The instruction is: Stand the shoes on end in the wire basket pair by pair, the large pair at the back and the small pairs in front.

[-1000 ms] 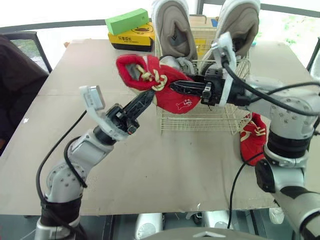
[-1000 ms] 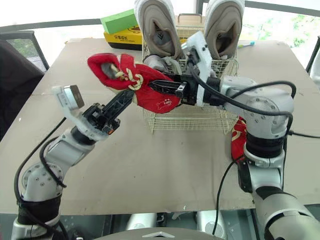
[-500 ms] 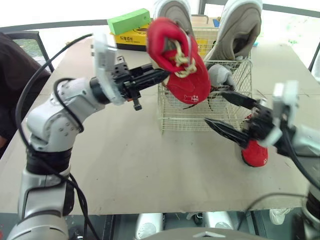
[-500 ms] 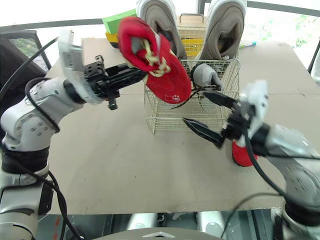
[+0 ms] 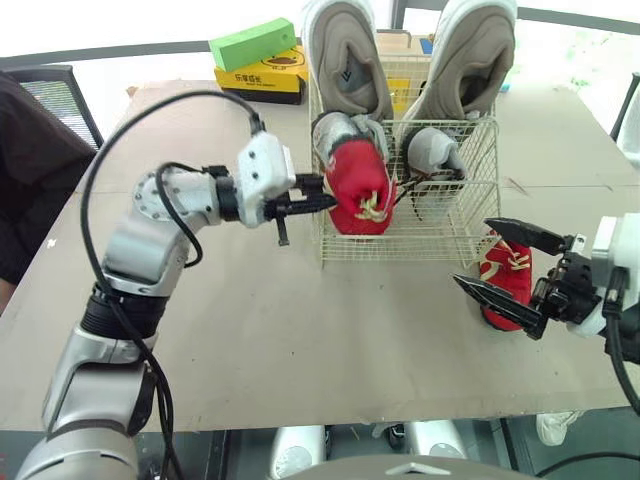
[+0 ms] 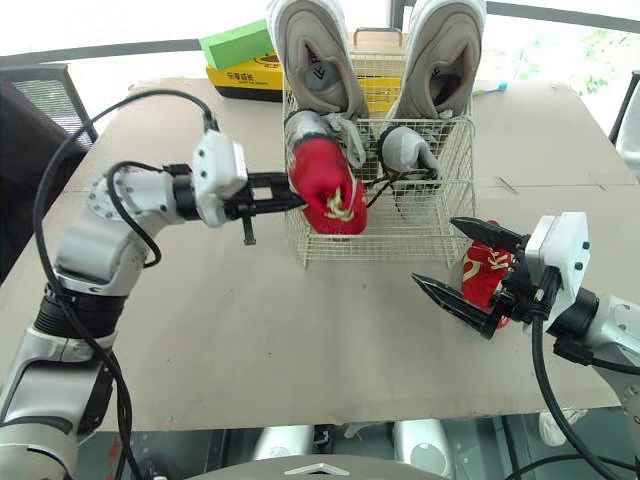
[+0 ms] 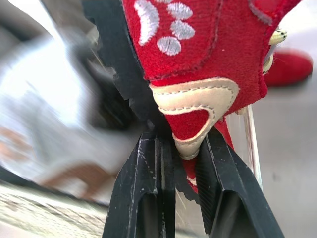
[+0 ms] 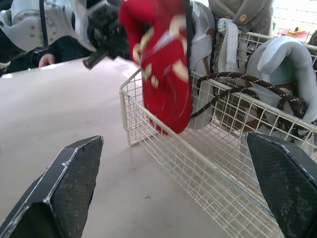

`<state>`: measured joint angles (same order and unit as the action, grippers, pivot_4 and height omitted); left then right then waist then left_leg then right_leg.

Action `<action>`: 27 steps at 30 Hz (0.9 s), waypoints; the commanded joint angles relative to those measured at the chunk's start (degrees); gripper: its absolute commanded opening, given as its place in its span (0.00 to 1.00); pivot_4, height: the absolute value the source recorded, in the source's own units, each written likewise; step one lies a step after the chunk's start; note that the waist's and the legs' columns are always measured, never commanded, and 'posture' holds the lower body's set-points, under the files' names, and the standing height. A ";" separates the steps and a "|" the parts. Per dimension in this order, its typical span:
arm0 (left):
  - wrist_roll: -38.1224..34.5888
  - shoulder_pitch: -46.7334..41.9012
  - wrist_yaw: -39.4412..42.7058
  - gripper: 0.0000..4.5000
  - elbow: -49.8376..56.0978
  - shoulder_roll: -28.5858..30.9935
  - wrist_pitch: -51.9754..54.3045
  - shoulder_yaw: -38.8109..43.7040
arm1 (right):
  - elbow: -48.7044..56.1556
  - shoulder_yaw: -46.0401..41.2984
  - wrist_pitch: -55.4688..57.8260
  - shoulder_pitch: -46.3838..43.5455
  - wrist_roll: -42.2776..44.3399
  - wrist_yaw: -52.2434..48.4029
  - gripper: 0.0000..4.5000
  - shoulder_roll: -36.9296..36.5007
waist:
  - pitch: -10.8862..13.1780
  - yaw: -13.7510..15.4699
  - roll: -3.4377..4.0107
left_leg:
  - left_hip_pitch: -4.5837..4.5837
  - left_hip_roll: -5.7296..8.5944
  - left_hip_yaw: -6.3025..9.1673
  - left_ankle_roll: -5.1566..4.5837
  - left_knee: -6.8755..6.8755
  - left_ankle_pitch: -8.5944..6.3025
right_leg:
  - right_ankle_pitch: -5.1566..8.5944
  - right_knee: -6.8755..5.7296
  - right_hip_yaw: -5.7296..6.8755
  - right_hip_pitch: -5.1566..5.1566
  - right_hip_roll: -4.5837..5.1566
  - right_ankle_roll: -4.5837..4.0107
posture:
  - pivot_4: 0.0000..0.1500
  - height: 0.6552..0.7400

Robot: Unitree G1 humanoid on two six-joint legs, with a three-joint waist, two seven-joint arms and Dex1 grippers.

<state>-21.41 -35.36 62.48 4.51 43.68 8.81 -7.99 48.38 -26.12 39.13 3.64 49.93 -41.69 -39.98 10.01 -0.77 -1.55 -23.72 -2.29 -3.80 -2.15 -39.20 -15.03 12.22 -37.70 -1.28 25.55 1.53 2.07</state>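
Descent under way: the small red fabric shoe (image 5: 358, 185), still aloft, is being lowered into the front-left corner of the white wire basket (image 5: 400, 250), long axis near upright, laces toward the robot. Jaws of the left gripper (image 5: 325, 203) clamp it. Those of the right gripper (image 5: 472, 252) gape wide, empty, beside the second red shoe (image 5: 510, 262), unplaced on the brown counter (image 5: 250, 330).

Both head views look down on the basket (image 5: 430, 238) from its front; both wrist views sit near it, sharing the red shoe (image 8: 163, 74).
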 commanded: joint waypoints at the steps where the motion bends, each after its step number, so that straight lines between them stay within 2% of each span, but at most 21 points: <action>1: 1.79 0.20 1.39 0.45 1.20 0.96 -2.97 1.67 | -0.26 0.78 -1.68 -1.52 0.71 0.45 1.00 -1.33 | -0.01 0.07 -0.01 | 0.00 -0.01 0.01 0.00 -0.02 0.00 | 0.00 -0.02 0.04 0.00 0.00 0.00 | 1.00 1.00; 4: -0.44 1.12 1.20 0.76 3.76 1.73 0.39 4.28 | -1.36 1.64 -1.97 -1.62 0.08 0.33 1.00 -2.62 | -0.02 0.04 -0.03 | 0.01 -0.01 0.03 0.00 -0.06 0.00 | 0.01 -0.04 0.02 -0.01 0.00 0.01 | 1.00 1.00; 5: -6.16 2.21 -0.29 0.80 6.43 1.92 6.07 7.82 | -2.16 1.90 -1.69 -1.12 -1.82 1.54 1.00 -3.28 | -0.01 0.05 -0.03 | 0.01 -0.01 0.10 0.00 -0.06 0.00 | 0.00 -0.04 0.00 -0.01 0.01 0.01 | 1.00 1.00; 10: -29.79 5.37 -8.22 0.80 15.98 1.06 23.88 21.06 | -5.45 -2.08 2.02 2.91 -5.87 5.95 1.00 -6.18 | -0.01 0.13 -0.07 | -0.05 -0.13 0.21 0.00 -0.05 0.00 | 0.03 -0.05 0.07 0.03 0.06 0.05 | 1.00 1.00; 11: -36.51 5.76 -10.24 0.80 18.55 0.80 26.84 22.85 | -6.36 -3.27 3.83 3.72 -5.36 6.34 1.00 -7.22 | -0.02 0.18 -0.06 | -0.08 -0.19 0.26 0.00 -0.06 0.00 | 0.03 -0.04 0.13 0.02 0.10 0.06 | 1.00 1.00; 14: -55.21 8.17 -18.05 0.80 26.01 1.05 33.72 24.94 | -9.86 -5.60 8.57 5.29 -5.66 6.30 1.00 -11.27 | -0.03 0.24 -0.08 | -0.05 -0.11 0.26 0.00 -0.07 0.00 | 0.05 -0.08 0.14 -0.04 0.26 0.10 | 1.00 1.00; 15: -57.34 9.86 -17.95 0.80 28.35 1.96 35.27 24.45 | -11.28 -5.82 11.00 5.21 -5.08 6.14 1.00 -12.89 | -0.04 0.11 -0.07 | 0.00 -0.06 0.26 0.00 -0.10 0.00 | 0.05 -0.08 0.12 -0.10 0.30 0.11 | 1.00 1.00; 16: -58.68 10.99 -18.01 0.80 30.01 2.75 36.22 24.04 | -12.22 -6.09 12.75 5.17 -4.49 5.92 1.00 -13.98 | -0.04 0.06 -0.08 | 0.06 -0.04 0.23 0.00 -0.11 0.00 | 0.05 -0.08 0.06 -0.15 0.30 0.11 | 1.00 1.00; 19: -49.55 17.03 -12.74 0.80 35.41 4.46 34.30 19.97 | -16.49 -6.08 20.70 1.27 -1.56 8.42 1.00 -16.48 | -0.04 -0.13 -0.09 | 0.26 0.07 0.16 0.00 -0.12 0.00 | 0.14 -0.09 0.01 -0.27 0.17 0.20 | 1.00 1.00; 22: -46.13 19.81 -13.43 0.80 37.20 2.36 31.90 17.71 | -21.95 -1.59 26.27 -4.17 -3.33 11.43 1.00 -18.40 | -0.02 -0.10 -0.07 | 0.94 0.06 0.03 0.00 0.00 -0.01 | 0.31 -0.07 -0.13 -0.79 0.10 0.02 | 1.00 1.00; 26: -43.02 20.96 -13.80 0.80 38.81 0.62 30.31 15.28 | -31.22 4.65 31.51 -14.21 -3.85 13.00 1.00 -17.11 | -0.05 0.06 -0.16 | 1.01 0.06 0.18 0.00 -0.04 -0.01 | 0.31 -0.03 -0.15 -0.90 -0.01 0.01 | 1.00 1.00; 27: -42.61 21.20 -13.90 0.84 39.25 0.58 30.20 14.98 | -32.54 6.22 32.33 -15.72 -3.88 11.97 0.91 -17.56 | -0.05 0.06 -0.15 | 1.01 0.06 0.16 0.00 -0.04 -0.01 | 0.31 -0.02 -0.19 -0.90 -0.01 0.01 | 1.00 1.00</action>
<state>-64.80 -14.27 48.64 41.56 44.34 40.50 7.19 17.66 -21.28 69.93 -10.22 46.25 -29.08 -56.94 9.96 -0.71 -1.70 -22.75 -2.22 -3.65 -2.15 -39.24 -15.04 12.53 -37.70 -1.48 24.67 1.52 2.08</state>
